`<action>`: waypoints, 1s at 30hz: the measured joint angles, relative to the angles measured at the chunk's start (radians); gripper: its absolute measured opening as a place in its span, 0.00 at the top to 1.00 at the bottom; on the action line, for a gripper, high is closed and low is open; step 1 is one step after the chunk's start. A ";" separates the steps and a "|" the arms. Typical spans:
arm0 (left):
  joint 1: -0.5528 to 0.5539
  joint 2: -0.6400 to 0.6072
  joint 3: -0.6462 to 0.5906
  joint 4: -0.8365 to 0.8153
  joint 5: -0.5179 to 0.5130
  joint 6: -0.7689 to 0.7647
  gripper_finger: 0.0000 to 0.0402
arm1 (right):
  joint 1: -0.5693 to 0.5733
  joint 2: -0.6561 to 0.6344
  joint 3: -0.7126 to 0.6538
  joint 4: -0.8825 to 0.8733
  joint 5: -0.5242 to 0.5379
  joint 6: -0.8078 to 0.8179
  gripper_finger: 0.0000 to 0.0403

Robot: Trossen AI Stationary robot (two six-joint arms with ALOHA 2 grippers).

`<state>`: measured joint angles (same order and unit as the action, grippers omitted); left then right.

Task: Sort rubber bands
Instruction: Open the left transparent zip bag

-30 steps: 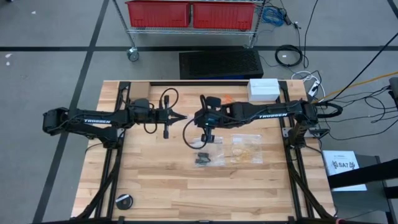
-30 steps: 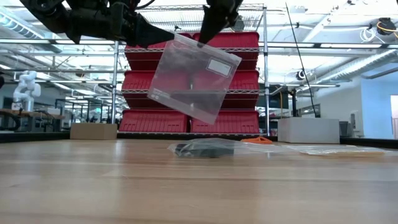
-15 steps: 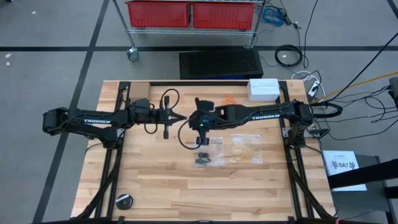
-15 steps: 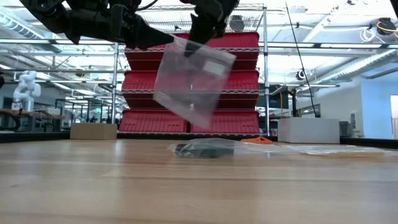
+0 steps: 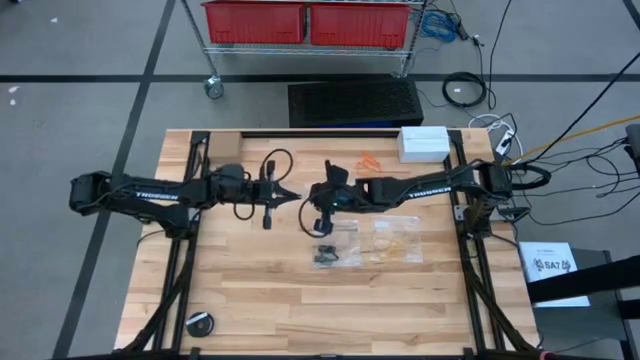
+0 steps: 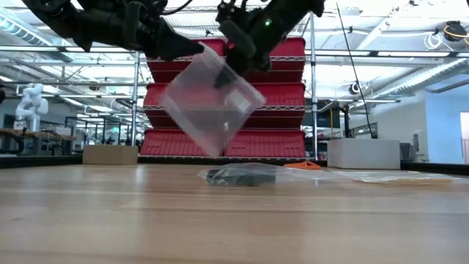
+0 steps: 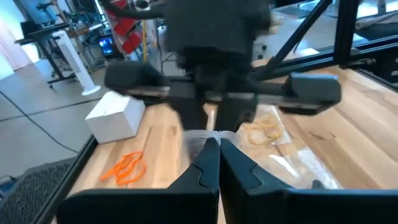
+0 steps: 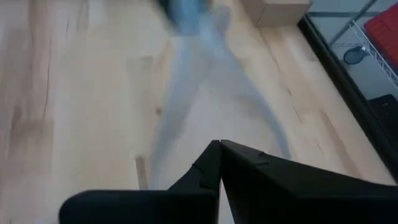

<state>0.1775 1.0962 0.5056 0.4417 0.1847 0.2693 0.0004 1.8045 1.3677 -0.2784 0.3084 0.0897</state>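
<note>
A clear plastic bag [image 6: 209, 110] hangs in the air above the table's middle, tilted, and I see nothing inside it. My left gripper [image 5: 292, 196] and my right gripper [image 5: 316, 204] are at the bag a short way apart, both shut. Orange rubber bands [image 5: 368, 160] lie loose on the wood near the far edge. Pale yellow-tan bands [image 5: 395, 240] lie inside a flat clear bag. Black bands [image 5: 325, 255] lie inside another clear bag beside it. My left gripper [image 6: 196, 48] is shut at the bag's top corner [image 6: 205, 47], coming level from the table's left. The pinch itself is too small to make out. My right gripper [image 6: 233, 62] reaches past the bag's upper edge [image 6: 236, 73] to its middle, slanting down from the right. The bag [image 8: 205, 81] hangs clear of the table below its fingers.
A white box [image 5: 424, 143] sits at the far right corner. A round black object [image 5: 199, 323] lies near the front left corner. The two filled bags lie right of centre, below the grippers. Bare wood spreads across the near half.
My right gripper has moved a little toward the table's left and down, and has turned. The hanging bag has tipped with it. Its corner at the left gripper has stayed in place while the edge by the right gripper has swung lower.
</note>
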 joint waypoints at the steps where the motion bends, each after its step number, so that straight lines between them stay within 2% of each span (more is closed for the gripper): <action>1: -0.005 0.000 0.000 -0.001 -0.011 0.000 1.00 | -0.001 0.006 0.000 0.032 0.000 0.024 1.00; 5: -0.012 0.000 0.000 -0.002 -0.031 0.001 1.00 | -0.002 0.008 0.000 0.072 -0.051 0.025 0.94; 11: -0.012 0.000 0.000 -0.002 -0.040 0.002 1.00 | 0.001 0.009 0.000 0.089 -0.080 0.059 0.73; 14: -0.012 0.000 0.000 -0.002 -0.045 0.002 1.00 | 0.000 0.009 0.000 0.089 -0.083 0.071 0.66; 23: -0.008 0.000 0.000 -0.026 -0.086 0.026 1.00 | 0.028 -0.048 0.000 0.013 -0.081 0.075 0.70; 30: -0.007 0.000 0.000 -0.033 -0.089 0.026 1.00 | 0.046 -0.152 0.000 -0.070 -0.072 0.076 0.64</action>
<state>0.1707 1.0958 0.5060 0.4088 0.0956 0.2955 0.0462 1.6525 1.3678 -0.3485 0.2360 0.1653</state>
